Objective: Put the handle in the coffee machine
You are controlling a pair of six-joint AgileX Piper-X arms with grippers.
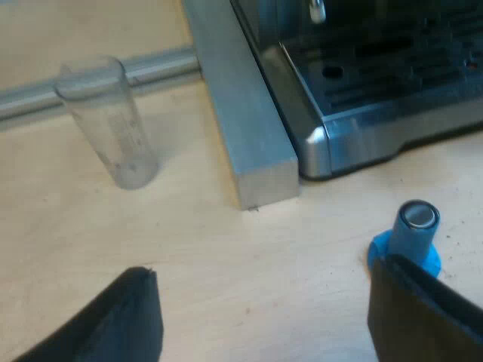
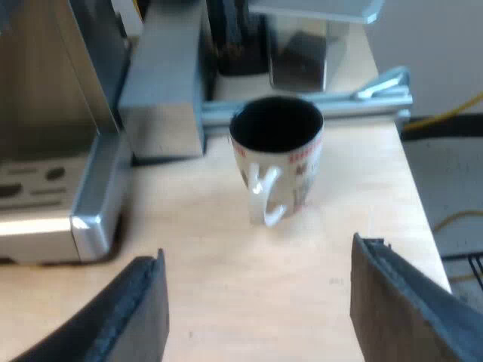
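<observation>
My left gripper (image 1: 264,309) is open above the wooden table, nothing between its black fingers (image 1: 121,320). One finger partly covers the base of a blue tamper (image 1: 411,237) with a silver top, standing upright on the table. The espresso machine's metal drip tray corner (image 1: 362,105) lies just beyond it. My right gripper (image 2: 256,309) is open too, hovering over bare wood short of a white mug (image 2: 278,154) with red print and a dark inside. The espresso machine's base (image 2: 53,204) stands beside that mug.
A clear measuring glass (image 1: 109,124) stands upright near a grey metal bar (image 1: 245,113) that runs along the machine. A grey block (image 2: 162,83) and a metal rail (image 2: 355,98) lie behind the mug. The table edge (image 2: 419,204) is close past the mug.
</observation>
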